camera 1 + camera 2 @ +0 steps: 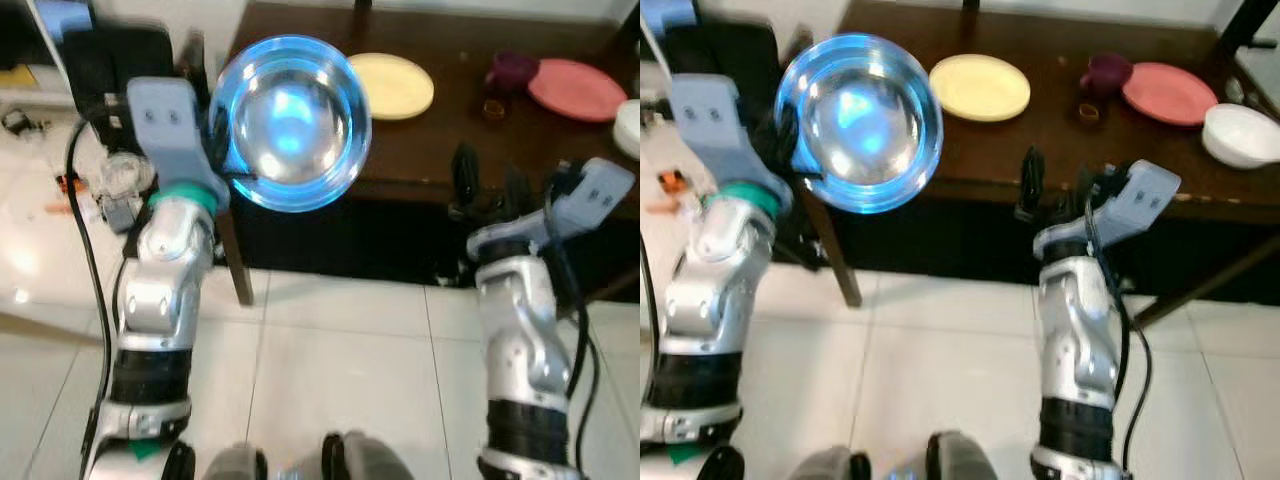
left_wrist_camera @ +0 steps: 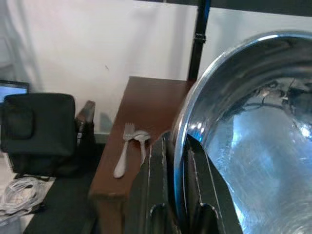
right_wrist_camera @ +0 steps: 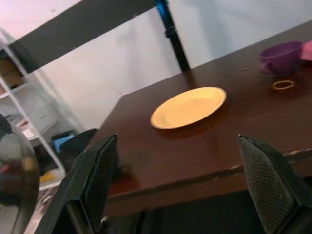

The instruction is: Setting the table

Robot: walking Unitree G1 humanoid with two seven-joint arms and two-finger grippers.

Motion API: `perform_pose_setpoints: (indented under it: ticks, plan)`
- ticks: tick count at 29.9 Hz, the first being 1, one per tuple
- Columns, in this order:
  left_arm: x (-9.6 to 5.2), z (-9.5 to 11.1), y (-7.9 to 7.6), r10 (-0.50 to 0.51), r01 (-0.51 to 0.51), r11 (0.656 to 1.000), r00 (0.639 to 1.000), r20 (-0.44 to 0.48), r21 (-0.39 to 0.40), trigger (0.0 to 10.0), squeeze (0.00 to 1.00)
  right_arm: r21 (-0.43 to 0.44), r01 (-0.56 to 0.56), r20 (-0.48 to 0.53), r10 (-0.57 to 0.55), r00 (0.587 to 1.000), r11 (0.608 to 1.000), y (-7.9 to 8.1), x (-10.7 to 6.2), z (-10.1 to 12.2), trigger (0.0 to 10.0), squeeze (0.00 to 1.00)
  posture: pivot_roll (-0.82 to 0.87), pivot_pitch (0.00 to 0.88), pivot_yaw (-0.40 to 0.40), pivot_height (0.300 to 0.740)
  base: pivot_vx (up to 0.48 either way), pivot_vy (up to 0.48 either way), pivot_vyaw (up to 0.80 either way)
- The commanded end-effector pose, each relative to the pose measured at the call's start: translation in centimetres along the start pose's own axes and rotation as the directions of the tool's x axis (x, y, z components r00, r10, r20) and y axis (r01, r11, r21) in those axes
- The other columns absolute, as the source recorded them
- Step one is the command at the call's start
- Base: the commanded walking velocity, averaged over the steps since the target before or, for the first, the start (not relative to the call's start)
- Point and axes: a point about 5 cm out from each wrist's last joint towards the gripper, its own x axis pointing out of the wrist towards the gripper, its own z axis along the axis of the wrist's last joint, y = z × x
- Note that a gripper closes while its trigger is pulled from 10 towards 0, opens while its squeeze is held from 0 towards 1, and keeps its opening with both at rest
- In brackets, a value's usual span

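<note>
Left gripper [image 2: 178,195] | pinches steel bowl [image 1: 290,120] rim, upper left, carrying to table [image 1: 450,150] | right gripper [image 3: 180,180] open, empty, upper right, ready

Shiny steel bowl [image 1: 290,122], tilted, above table corner [image 1: 250,40]

The near left corner of the dark wooden table [image 1: 470,140] is hidden behind the steel bowl [image 1: 290,120]. The white bowl [image 1: 630,128] is cut off by the left eye view's right edge. The fingertips of the left gripper [image 2: 178,161] are masked by the steel bowl's rim. What the small ring-shaped object [image 1: 1089,113] beside the purple cup [image 1: 1106,72] is cannot be told.
</note>
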Motion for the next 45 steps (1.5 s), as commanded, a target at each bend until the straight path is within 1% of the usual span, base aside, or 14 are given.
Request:
perform_pose_setpoints:
  ticks: [1,36,42,45]
  plan:
    - [-0.05,0.25,0.17,0.006,-0.006,1.0,1.0,0.015,-0.002,10.0,0.0,0.011,0.01,0.004,-0.01,1.0,1.0,-0.19,-0.12,0.09,10.0,0.0,-0.01,0.0,0.042,0.74,-0.334,0.0,0.0]
    - [-0.03,0.15,0.05,0.005,-0.005,1.0,1.0,0.01,-0.006,10.0,0.0,0.015,0.005,0.003,-0.005,1.0,1.0,-0.21,-0.17,0.1,10.0,0.0,-0.01,0.0,0.043,0.74,-0.364,0.0,0.0]
    - [-0.02,-0.04,-0.18,0.001,-0.001,1.0,1.0,0.003,-0.015,10.0,0.0,0.008,0.004,0.006,-0.004,1.0,1.0,-0.17,-0.26,0.3,10.0,0.0,-0.04,0.0,0.056,0.74,-0.381,0.0,0.0]
    - [0.3,-0.34,-0.67,-0.011,0.011,1.0,1.0,-0.003,-0.026,10.0,0.0,-0.004,0.013,0.016,-0.013,1.0,1.0,-0.42,-0.46,0.68,10.0,0.0,-0.06,0.0,0.059,0.74,-0.379,0.0,0.0]
